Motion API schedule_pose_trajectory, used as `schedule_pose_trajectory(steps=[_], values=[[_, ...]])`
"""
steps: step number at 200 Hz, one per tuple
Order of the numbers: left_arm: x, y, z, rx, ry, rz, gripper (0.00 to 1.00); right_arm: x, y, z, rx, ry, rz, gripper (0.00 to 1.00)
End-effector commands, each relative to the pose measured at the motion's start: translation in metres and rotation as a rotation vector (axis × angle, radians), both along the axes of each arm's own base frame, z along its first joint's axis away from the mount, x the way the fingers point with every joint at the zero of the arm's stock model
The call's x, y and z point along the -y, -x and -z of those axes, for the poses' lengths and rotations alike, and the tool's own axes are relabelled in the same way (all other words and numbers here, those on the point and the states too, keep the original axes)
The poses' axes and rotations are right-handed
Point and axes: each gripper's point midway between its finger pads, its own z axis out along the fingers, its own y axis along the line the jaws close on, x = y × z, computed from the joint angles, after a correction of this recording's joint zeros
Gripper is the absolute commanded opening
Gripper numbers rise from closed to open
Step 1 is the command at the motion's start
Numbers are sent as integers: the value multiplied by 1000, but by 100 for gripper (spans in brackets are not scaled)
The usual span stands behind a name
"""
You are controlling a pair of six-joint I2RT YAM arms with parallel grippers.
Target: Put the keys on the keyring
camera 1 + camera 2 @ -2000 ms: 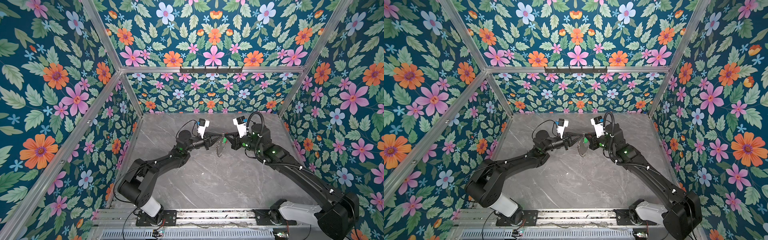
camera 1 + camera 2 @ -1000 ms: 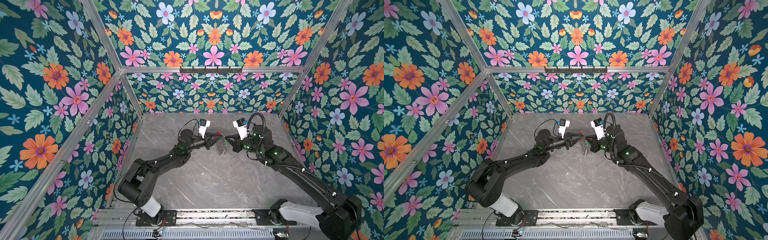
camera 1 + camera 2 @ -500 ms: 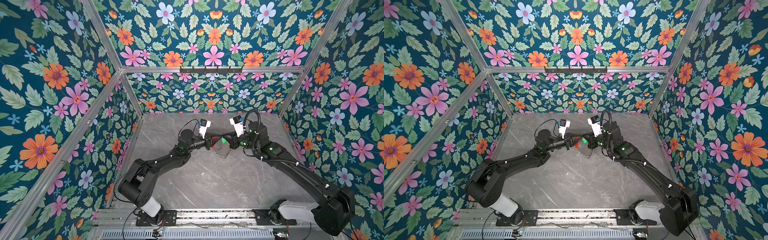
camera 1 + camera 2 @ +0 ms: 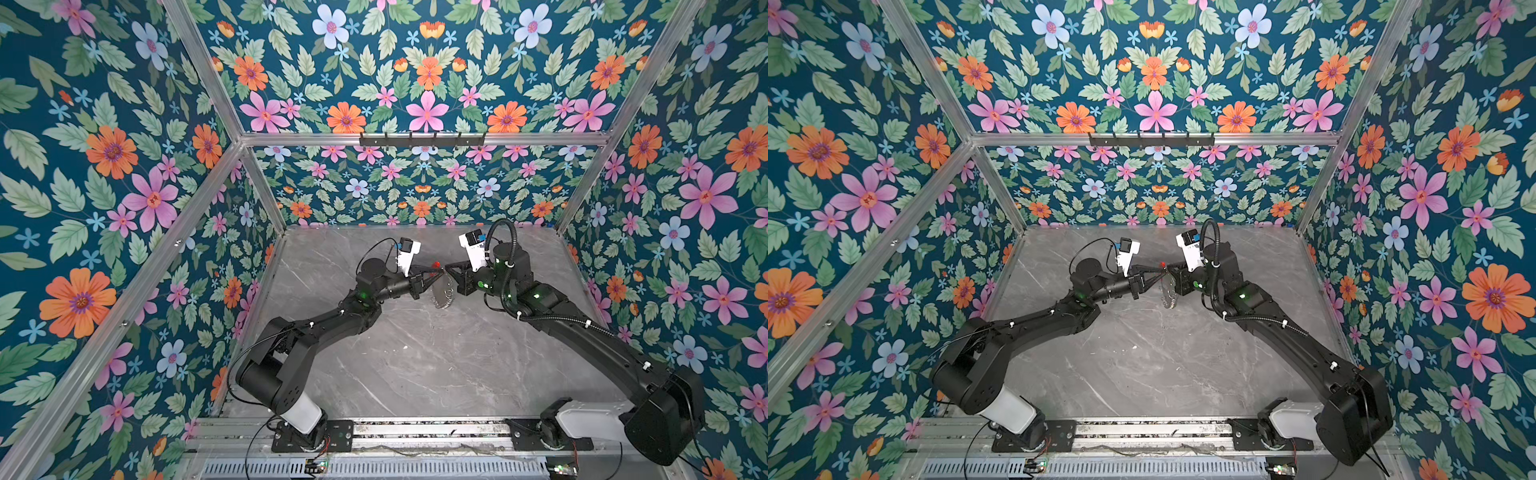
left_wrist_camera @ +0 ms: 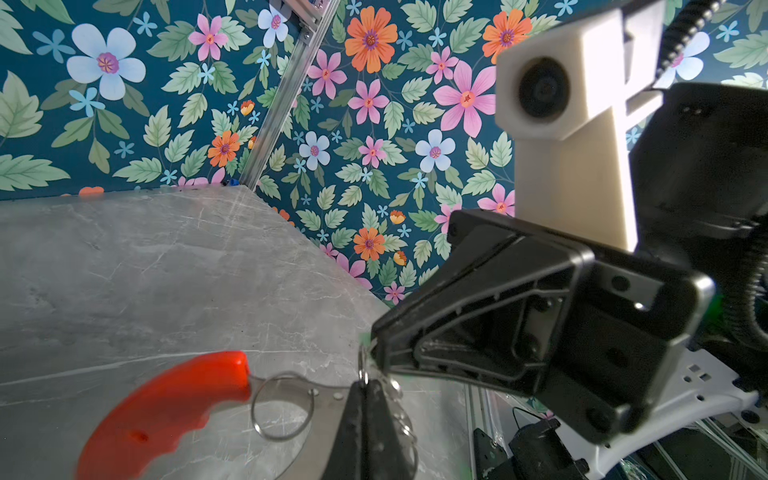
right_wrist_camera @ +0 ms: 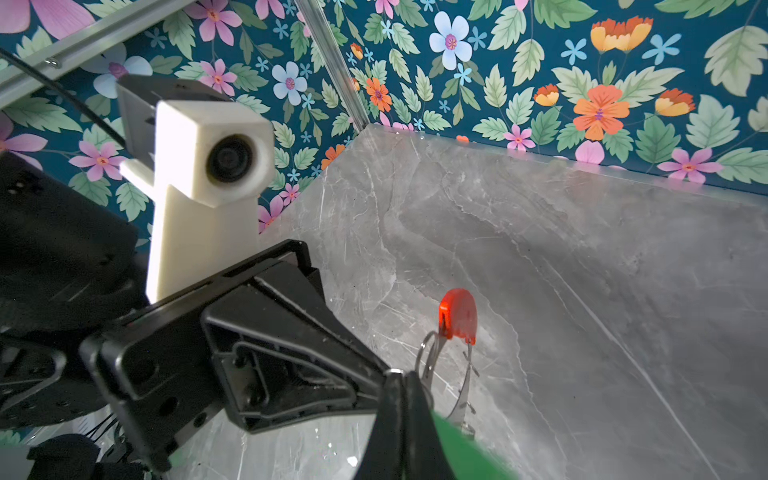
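Seemingly mid-threading: clamps the keyring in the left pincer, pinches the key in the right pincer, next needs fine tip-to-tip alignment.

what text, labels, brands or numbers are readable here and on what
No readable text in any view.
keyring and its red arc: plain, no print.
key, green head: blurred, no print to be seen.
white camera housings on both wrists: blank.
small board at the front rail: too small to read.
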Motion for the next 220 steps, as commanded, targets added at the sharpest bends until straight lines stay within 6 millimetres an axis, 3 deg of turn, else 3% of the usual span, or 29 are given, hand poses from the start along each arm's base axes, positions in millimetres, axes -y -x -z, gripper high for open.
schedule_pose_trajectory(steps=[1,135,220], values=[[1,5,-14,50,32,26,0,4,-8,-3,31,3,42,0],[4,6,-12,29,35,45,0,-5,-8,-17,58,-29,21,0],[5,9,-18,39,45,57,0,4,-26,-4,27,5,128,0]])
